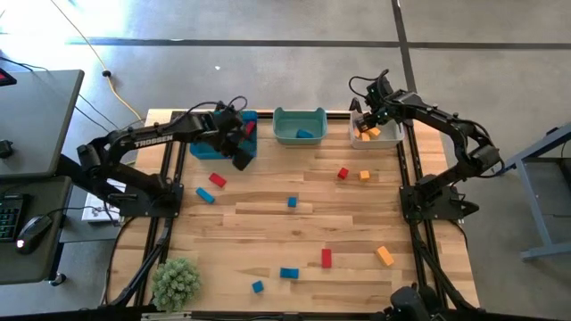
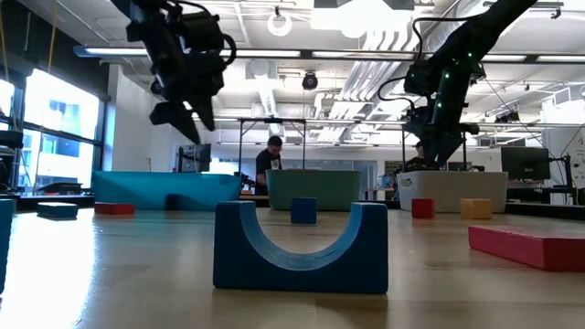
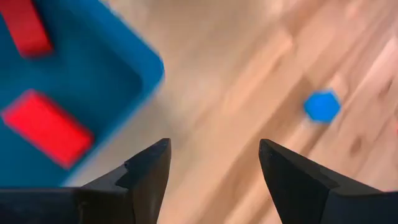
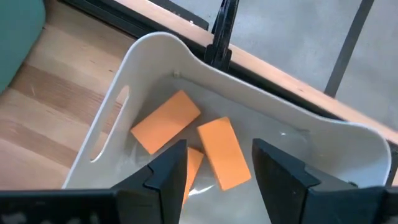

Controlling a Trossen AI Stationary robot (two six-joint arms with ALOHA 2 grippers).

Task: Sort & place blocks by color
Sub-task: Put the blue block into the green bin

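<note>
Three bins line the table's far edge: the blue bin on the left holds red blocks, the teal bin a blue one, the white bin orange blocks. The left gripper and right gripper hang open and empty, the left over the table just beside the blue bin, the right over the white bin. About ten loose blocks remain scattered, so sorting looks under half done.

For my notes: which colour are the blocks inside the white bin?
Orange blocks, seen best in the right wrist view.

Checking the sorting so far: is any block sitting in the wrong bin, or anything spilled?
Nothing stands out. The white bin holds only orange blocks, the blue bin shows red blocks; the teal bin's block looks blue.
</note>
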